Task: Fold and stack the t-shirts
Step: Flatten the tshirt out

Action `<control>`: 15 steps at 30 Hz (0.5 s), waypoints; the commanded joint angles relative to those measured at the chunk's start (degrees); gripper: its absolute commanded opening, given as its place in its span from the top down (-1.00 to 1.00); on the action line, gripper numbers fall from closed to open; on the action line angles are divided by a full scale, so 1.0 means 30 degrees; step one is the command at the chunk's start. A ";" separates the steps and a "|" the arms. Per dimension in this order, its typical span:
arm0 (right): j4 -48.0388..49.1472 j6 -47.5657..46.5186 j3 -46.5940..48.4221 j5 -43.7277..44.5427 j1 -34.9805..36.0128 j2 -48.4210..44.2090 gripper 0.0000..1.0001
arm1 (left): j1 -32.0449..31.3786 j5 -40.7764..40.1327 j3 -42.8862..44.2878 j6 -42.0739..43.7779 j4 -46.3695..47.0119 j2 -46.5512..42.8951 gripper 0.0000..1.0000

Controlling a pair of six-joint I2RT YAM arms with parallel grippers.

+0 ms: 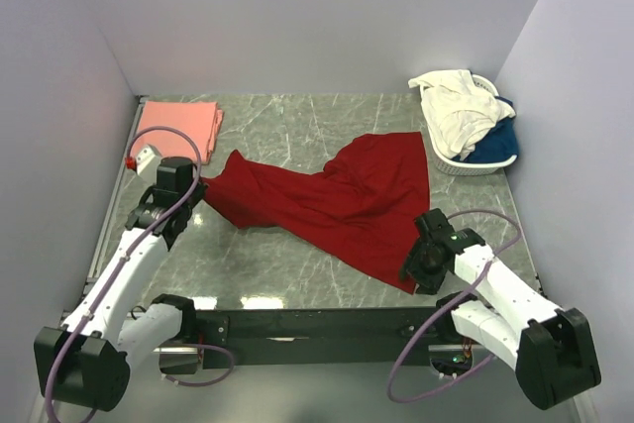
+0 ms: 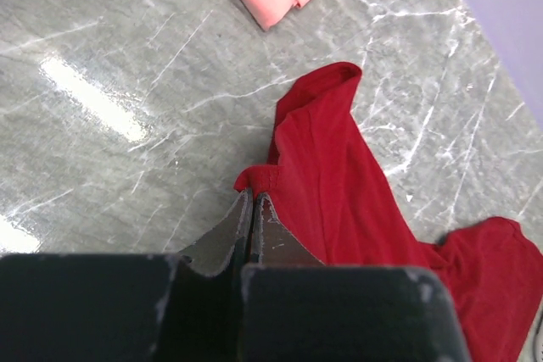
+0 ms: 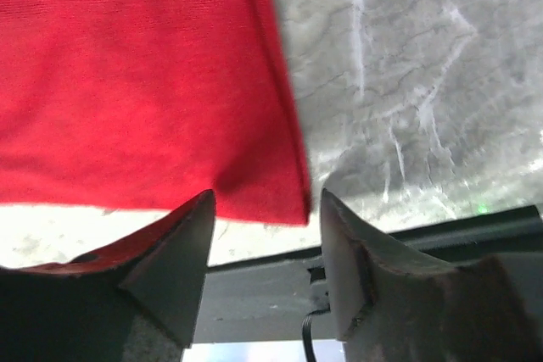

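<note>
The deep red cotton t-shirt [image 1: 337, 200] lies crumpled and stretched across the middle of the grey marble-patterned table [image 1: 297, 126]. The left gripper [image 2: 253, 197] has its 2 fingers pressed together on the shirt's left end. The right gripper [image 3: 265, 197] is spread wide, its fingers either side of the shirt's near right corner, close to the table's front edge. A folded salmon pink tee [image 1: 178, 126] sits at the far left corner. At far right, a white slatted plastic basket [image 1: 466, 163] holds a cream-white tee [image 1: 451, 106] and a blue tee [image 1: 500, 141]
</note>
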 commanded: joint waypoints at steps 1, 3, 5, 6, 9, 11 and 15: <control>0.1822 0.0547 -0.0851 -0.0768 0.0073 0.1075 -0.13 | -0.0009 -0.0106 0.1037 0.0428 -0.0309 -0.0697 0.99; 0.2819 0.0576 -0.1086 -0.1032 0.0044 0.1864 -0.01 | -0.0038 -0.0018 0.1125 0.0545 -0.0368 -0.0961 0.99; 0.3405 0.0255 -0.0768 -0.1297 0.0073 0.2277 0.39 | -0.0038 0.0099 0.1213 0.0662 -0.0514 -0.1224 0.99; 0.3321 0.0138 -0.0416 -0.1239 0.0073 0.2627 0.59 | -0.0009 0.0100 0.1388 0.0720 -0.0631 -0.1254 0.99; 0.2649 -0.0331 0.1603 -0.1005 0.0044 0.2399 1.00 | -0.0009 0.0246 0.2060 0.1071 -0.1041 -0.1693 0.99; 0.2210 -0.0682 0.3471 -0.0917 0.0073 0.1872 1.00 | -0.0009 0.0392 0.2559 0.1451 -0.1362 -0.2072 0.99; 0.1856 -0.1853 0.7518 -0.0770 -0.0247 0.0438 1.00 | -0.0038 0.0686 0.4983 0.2125 -0.2036 -0.2660 0.99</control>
